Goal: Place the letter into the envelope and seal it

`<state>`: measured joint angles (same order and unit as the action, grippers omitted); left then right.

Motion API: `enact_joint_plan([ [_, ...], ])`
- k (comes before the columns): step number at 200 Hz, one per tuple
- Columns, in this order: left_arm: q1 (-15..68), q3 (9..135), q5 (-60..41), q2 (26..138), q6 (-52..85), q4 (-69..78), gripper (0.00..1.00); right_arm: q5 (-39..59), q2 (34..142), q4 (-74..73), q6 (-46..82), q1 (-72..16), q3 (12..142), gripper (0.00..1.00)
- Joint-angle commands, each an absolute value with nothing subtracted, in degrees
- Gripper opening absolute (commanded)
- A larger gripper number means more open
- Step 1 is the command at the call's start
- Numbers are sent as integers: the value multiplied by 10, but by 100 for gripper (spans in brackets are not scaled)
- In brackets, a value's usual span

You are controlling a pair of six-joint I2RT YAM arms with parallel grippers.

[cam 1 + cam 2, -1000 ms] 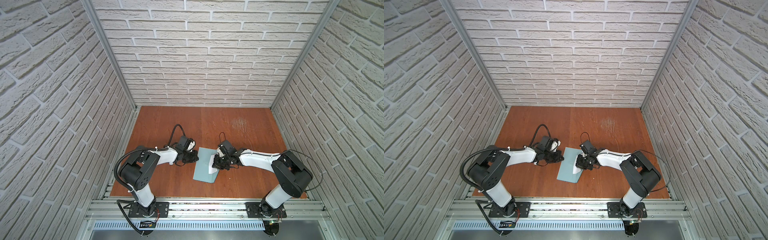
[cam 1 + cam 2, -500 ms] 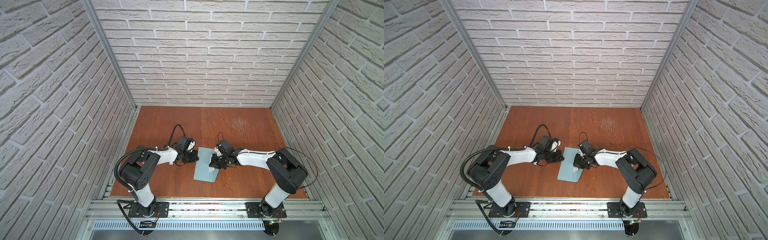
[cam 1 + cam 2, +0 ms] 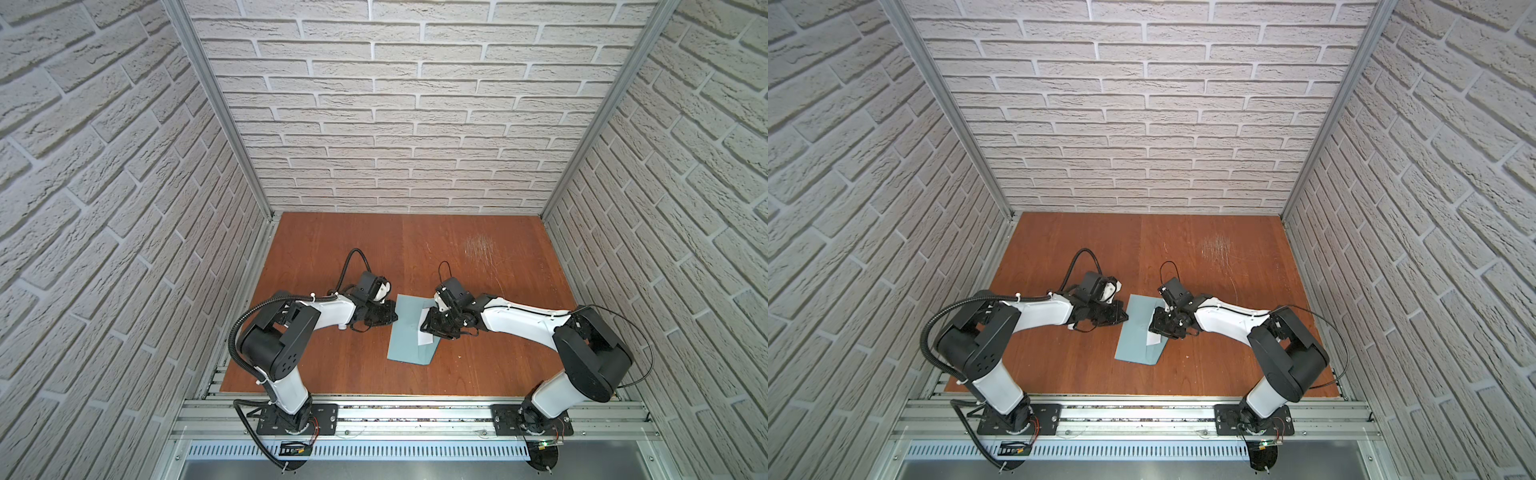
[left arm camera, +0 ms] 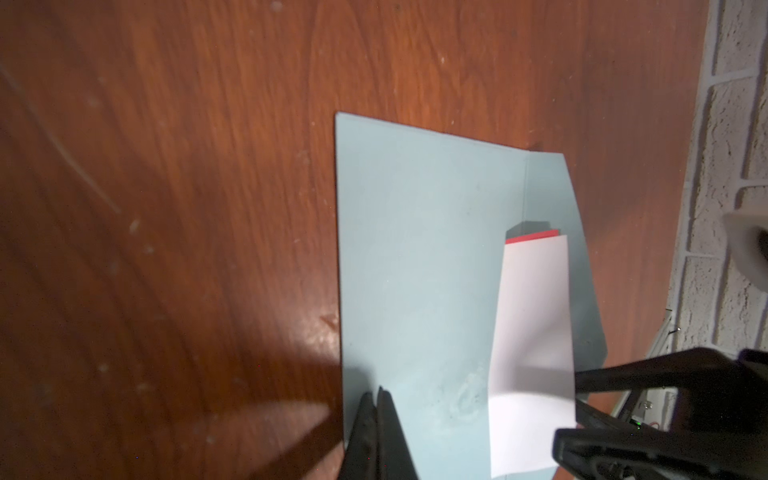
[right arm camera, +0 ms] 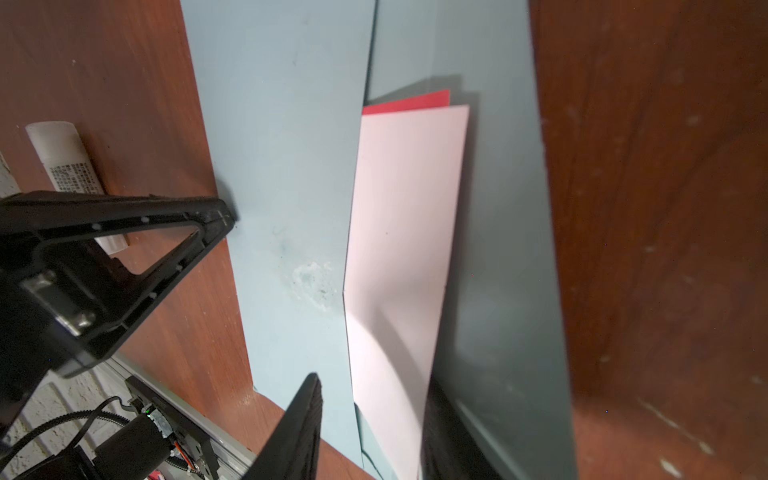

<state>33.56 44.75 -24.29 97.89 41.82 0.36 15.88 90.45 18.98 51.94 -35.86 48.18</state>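
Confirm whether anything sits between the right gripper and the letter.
Nothing visible does. The right gripper has its jaws apart either side of the letter, over the envelope; the white stick lies off to the side.

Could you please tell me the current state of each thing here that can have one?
envelope: lying flat on the table, flap open.
letter: partly in the envelope, the rest sticking out, bowed.
left gripper: shut, tips on the envelope near its edge.
right gripper: open, jaws either side of the letter.
glue stick: lying on its side on the table.
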Motion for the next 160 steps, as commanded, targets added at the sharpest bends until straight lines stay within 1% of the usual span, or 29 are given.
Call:
enact_joint_plan([
  [1,347,434,-229,987,415,-27,0,128,884,234,506,-362,497,40],
  [53,353,434,-228,989,417,-27,0,125,904,248,504,-362,510,41],
  [87,355,435,-229,989,417,-28,0,118,919,260,501,-363,525,44],
  [160,356,436,-231,991,416,-27,0,104,951,286,503,-371,553,44],
])
